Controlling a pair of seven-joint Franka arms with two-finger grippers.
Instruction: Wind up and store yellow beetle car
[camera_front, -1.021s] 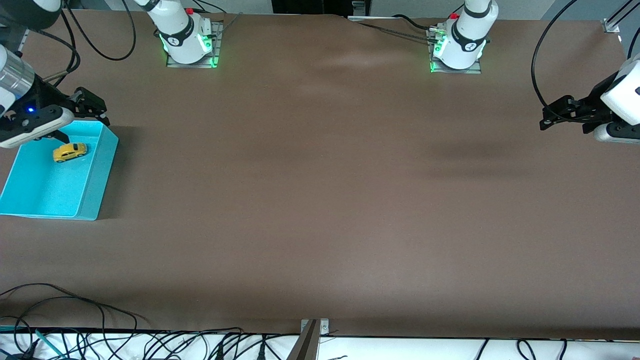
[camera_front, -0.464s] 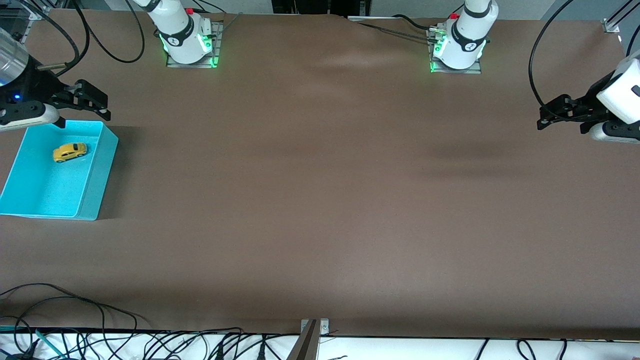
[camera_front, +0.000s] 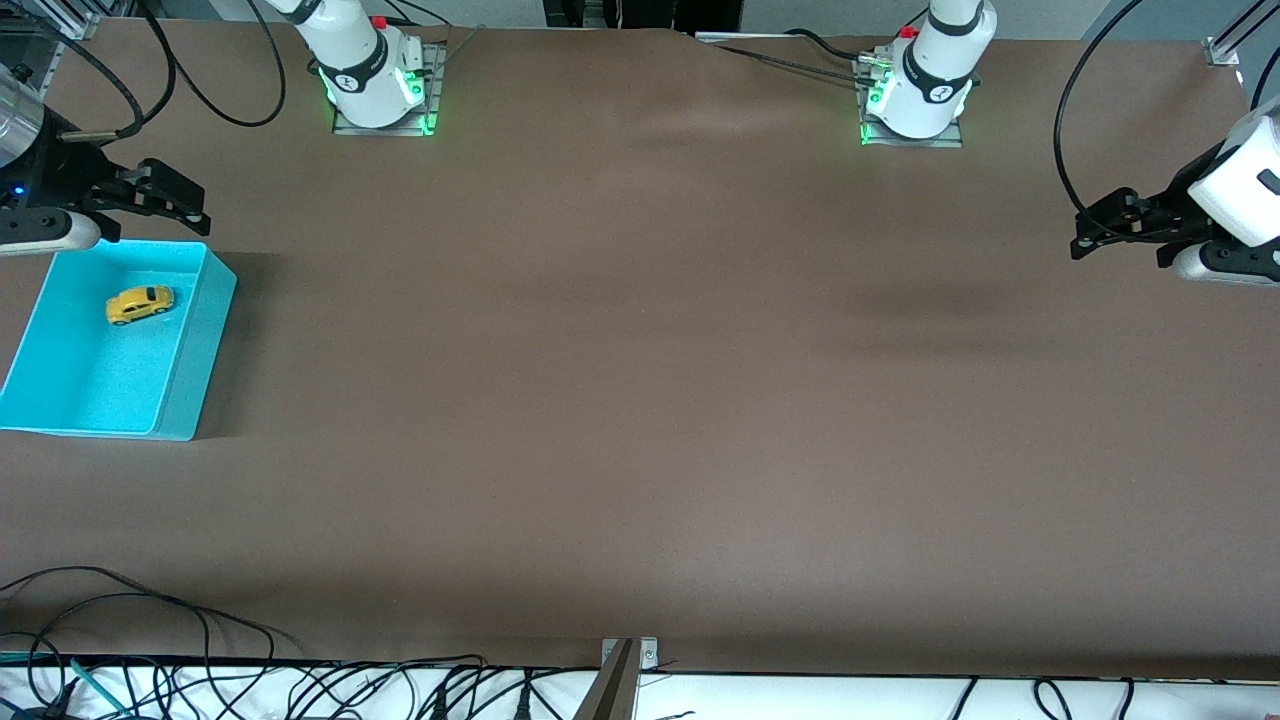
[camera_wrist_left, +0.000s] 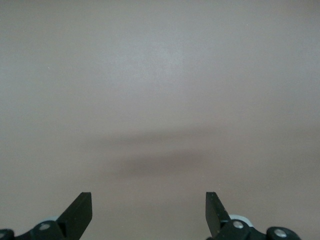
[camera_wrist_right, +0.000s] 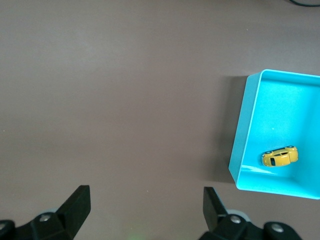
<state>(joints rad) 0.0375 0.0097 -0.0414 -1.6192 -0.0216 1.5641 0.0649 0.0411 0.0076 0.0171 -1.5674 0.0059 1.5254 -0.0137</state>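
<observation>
High front camera looks down across the whole table (camera_front: 640, 400), facing both bases. Right wrist camera peers down from well above, catching the turquoise bin (camera_wrist_right: 245, 150), which the front view shares (camera_front: 195, 340). Left wrist camera sees only bare table, well apart from the bin.

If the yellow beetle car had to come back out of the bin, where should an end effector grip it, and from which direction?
Across the yellow beetle car's two long sides, coming straight down from above. It sits upright on its wheels in the turquoise bin, apparently clear of the walls, which would probably block a sideways approach.
</observation>
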